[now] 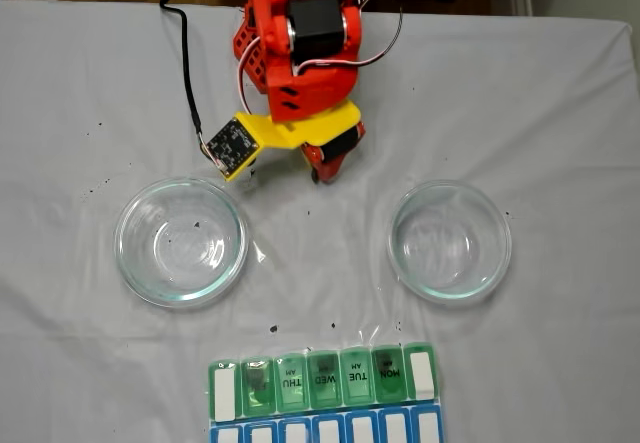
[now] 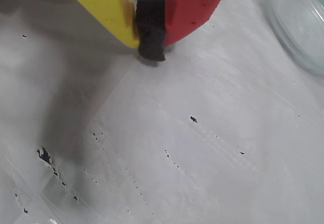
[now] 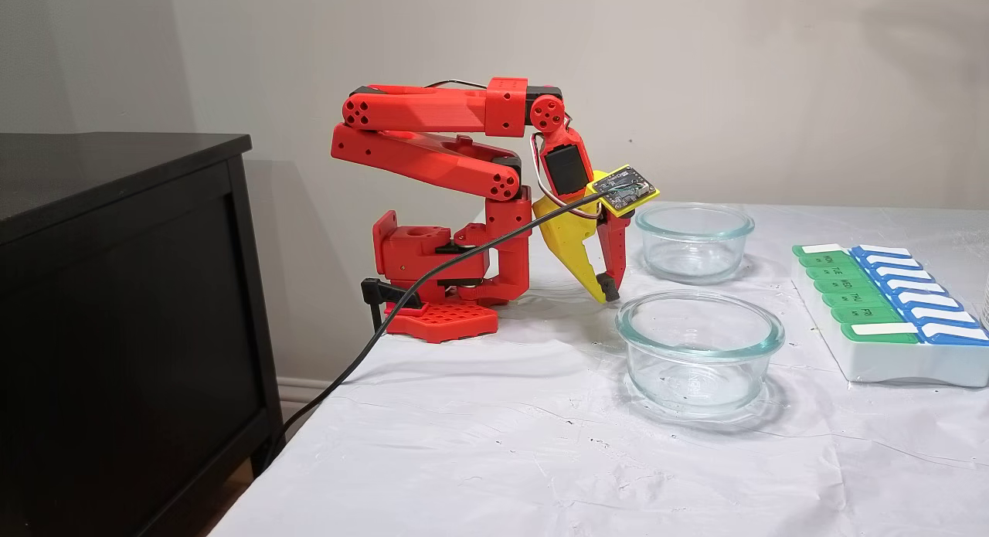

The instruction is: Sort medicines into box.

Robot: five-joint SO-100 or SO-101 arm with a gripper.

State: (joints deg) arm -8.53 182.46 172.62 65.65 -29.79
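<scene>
Pill box at the near table edge in a fixed view; blue row cut off by the frame bottom. Long axis runs left-right; labels MON to THU read upside down. Lids lie flat. In a fixed view the box sits at far right, clipped by the frame edge. Two glass dishes lie between box and arm. Gripper clenched, yellow and red fingers pressed on a dark foam pad, tip just above the white cloth.
</scene>
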